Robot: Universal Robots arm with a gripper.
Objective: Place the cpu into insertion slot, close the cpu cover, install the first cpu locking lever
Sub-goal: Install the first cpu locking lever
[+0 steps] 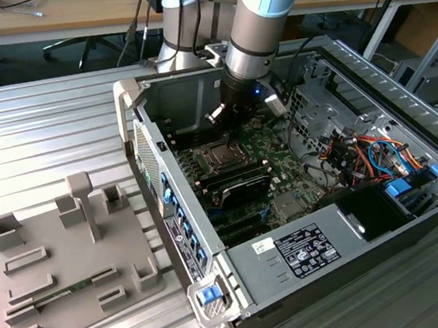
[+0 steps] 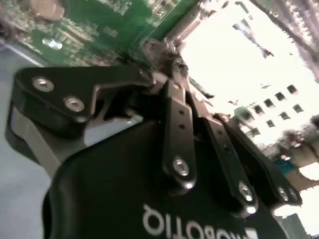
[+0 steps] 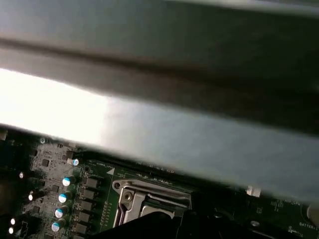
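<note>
In the exterior view my gripper (image 1: 224, 118) reaches down into the open computer case, just above and behind the insertion slot (image 1: 220, 157) on the green motherboard. The second wrist view shows the black fingers (image 2: 175, 117) meeting at their silvery tips, shut with nothing clearly between them. A silvery metal frame, the cpu cover (image 3: 130, 193), lies around the insertion slot (image 3: 149, 208) in the first wrist view. The gripper's dark body hides the slot's middle there. I cannot tell whether the cpu lies in it. I cannot make out the locking lever.
The case's grey wall (image 1: 139, 134) rises on the exterior view's left of the board. Long black slots (image 1: 237, 179) lie in front of the socket, and coloured cables (image 1: 370, 153) at the right. A grey fixture plate (image 1: 63, 263) sits outside the case. Capacitors (image 3: 62, 198) stand beside the socket.
</note>
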